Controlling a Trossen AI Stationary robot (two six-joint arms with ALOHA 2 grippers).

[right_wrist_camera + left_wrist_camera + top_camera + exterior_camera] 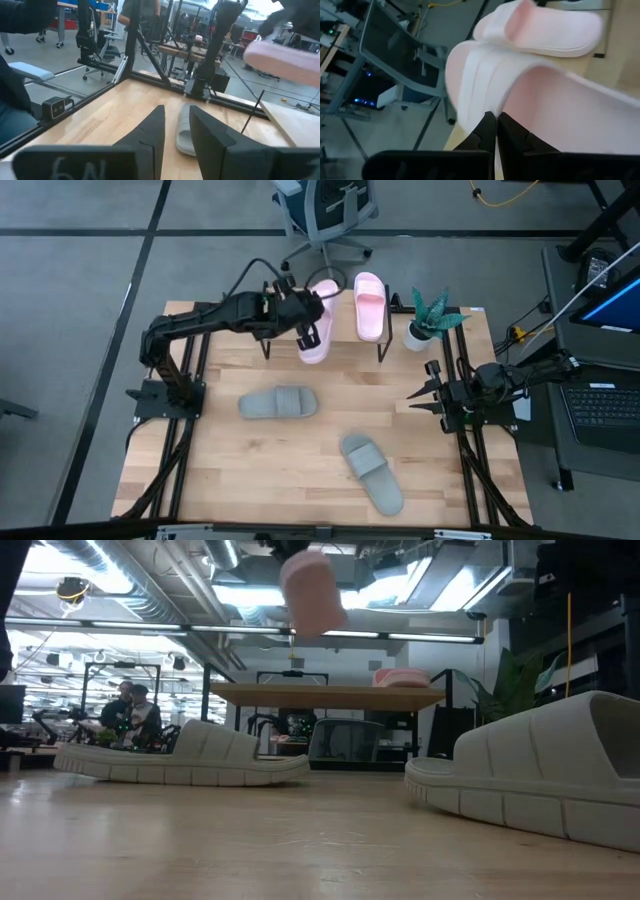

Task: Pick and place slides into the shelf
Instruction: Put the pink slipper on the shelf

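My left gripper (308, 332) reaches over the shelf (345, 345) at the table's far edge and is shut on a pale pink slide (318, 345). In the low view this slide (312, 590) hangs above the shelf's wooden top (330, 695). The second pink slide (369, 305) lies with its sole on the shelf top, to the right of the held one. Two grey-green slides (278, 403) (371, 472) rest with their soles on the table. My right gripper (420, 393) waits open at the table's right side. My left gripper has the pink slide's wide strap at its edge (485, 100), pinched between the two fingers (487, 131). The slide is lifted clear above the shelf top and sits tilted in the hold.
A potted plant (430, 320) stands just right of the shelf. A laptop (600, 405) sits beyond the table's right edge, and an office chair (325, 210) stands behind the shelf. Bare wood lies between the grey-green slides and the shelf.
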